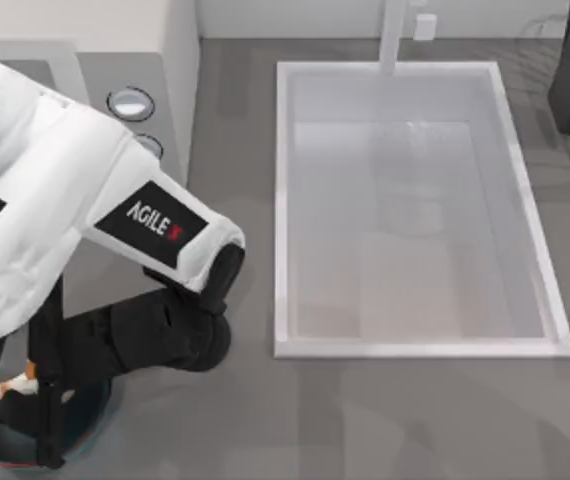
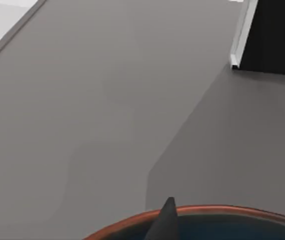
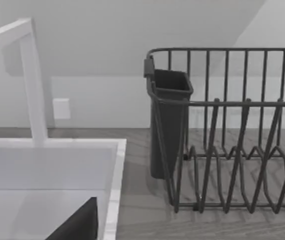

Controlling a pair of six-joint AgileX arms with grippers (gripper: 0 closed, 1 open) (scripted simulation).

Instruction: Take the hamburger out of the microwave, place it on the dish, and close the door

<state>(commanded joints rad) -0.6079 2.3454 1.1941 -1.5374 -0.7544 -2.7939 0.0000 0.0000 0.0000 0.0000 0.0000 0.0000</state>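
left arm: reaches down over the dish (image 1: 83, 420) at the table's front left corner | left gripper (image 1: 25, 385): jaws narrow, holding the hamburger (image 1: 17, 384) just above the dish | microwave (image 1: 115, 70): back left | right arm: parked by the sink (image 1: 525, 200), dish rack (image 3: 232, 140) ahead

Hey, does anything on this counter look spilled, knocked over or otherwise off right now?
Nothing stands out. The sink sits square, the drying rack stands upright, and the left claw is over the dish with the hamburger at its fingers. No spills.
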